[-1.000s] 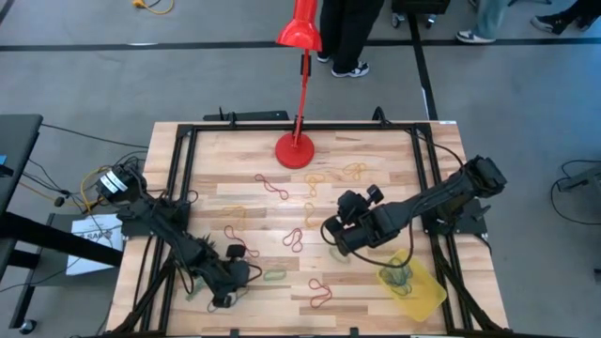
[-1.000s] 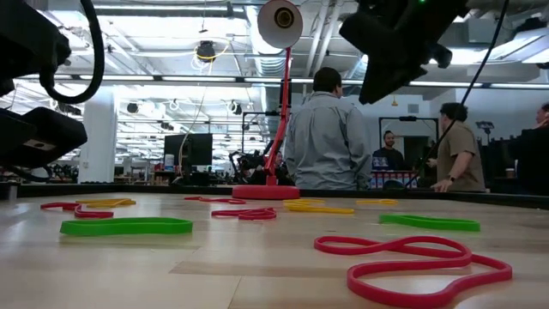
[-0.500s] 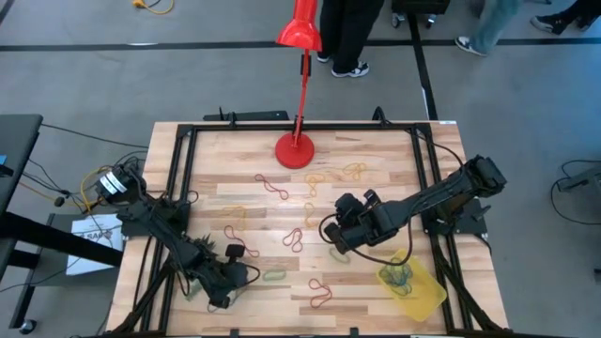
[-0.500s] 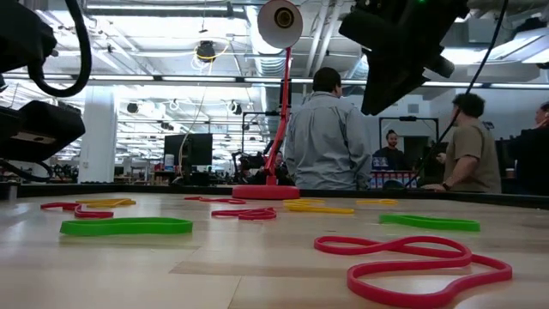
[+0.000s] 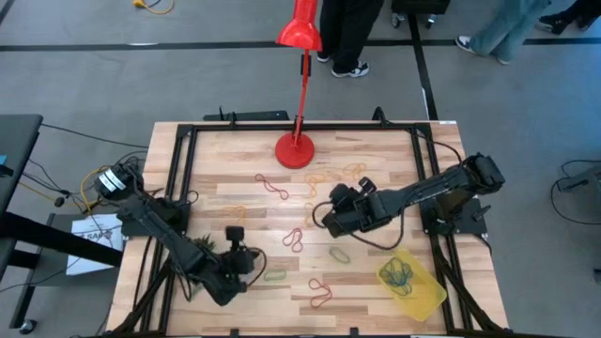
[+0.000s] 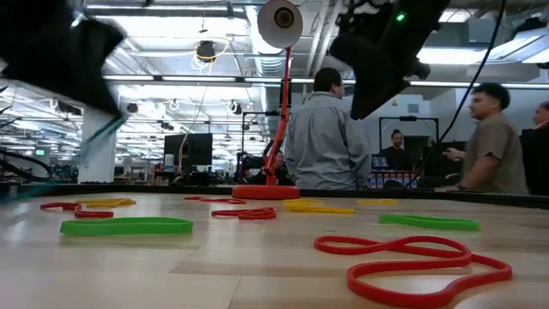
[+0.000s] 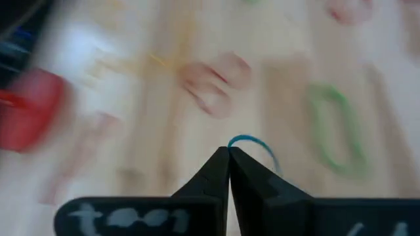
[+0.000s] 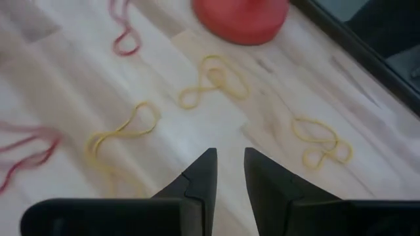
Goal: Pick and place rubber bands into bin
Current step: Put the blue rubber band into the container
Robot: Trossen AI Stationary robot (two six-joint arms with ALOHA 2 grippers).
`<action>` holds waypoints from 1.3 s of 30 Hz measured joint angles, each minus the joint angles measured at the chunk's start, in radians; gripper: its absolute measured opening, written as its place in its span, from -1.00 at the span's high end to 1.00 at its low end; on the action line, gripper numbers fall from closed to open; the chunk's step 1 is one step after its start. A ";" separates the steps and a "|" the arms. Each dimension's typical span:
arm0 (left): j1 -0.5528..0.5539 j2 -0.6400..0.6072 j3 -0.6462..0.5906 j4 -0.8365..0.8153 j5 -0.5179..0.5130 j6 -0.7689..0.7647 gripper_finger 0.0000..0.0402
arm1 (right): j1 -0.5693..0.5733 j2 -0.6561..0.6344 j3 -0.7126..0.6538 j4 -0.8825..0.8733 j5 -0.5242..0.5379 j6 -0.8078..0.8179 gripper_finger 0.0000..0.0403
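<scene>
— Several rubber bands lay scattered mid-table; more sat in the bin, lower right.

— And the grippers?

— Left gripper pinched a blue band, lower left; right gripper hovered centrally, jaws narrowly parted.

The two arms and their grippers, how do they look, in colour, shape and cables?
Both arms are dark, nearly black, jointed links. The left gripper and the right gripper each have two dark wedge-shaped fingers. A black cable loops beside the right arm. Pale, blurred markings show on the left gripper's body.
</scene>
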 joint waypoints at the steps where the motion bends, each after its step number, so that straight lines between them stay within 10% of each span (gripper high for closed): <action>1: 0.000 -0.001 0.029 -0.048 -0.059 0.001 1.00 | -0.011 0.011 -0.003 0.022 0.002 -0.005 0.65; 10: 0.086 -0.003 0.162 -0.264 -0.356 -0.146 1.00 | -0.066 0.167 -0.052 0.368 -0.052 -0.374 0.65; 26: 0.245 -0.003 0.163 -0.187 -0.217 -0.021 1.00 | -0.017 0.168 -0.045 0.964 -0.342 -0.741 0.65; 39: 0.223 -0.003 0.163 0.048 -0.091 0.226 1.00 | -0.004 0.167 -0.045 1.025 -0.371 -0.776 0.65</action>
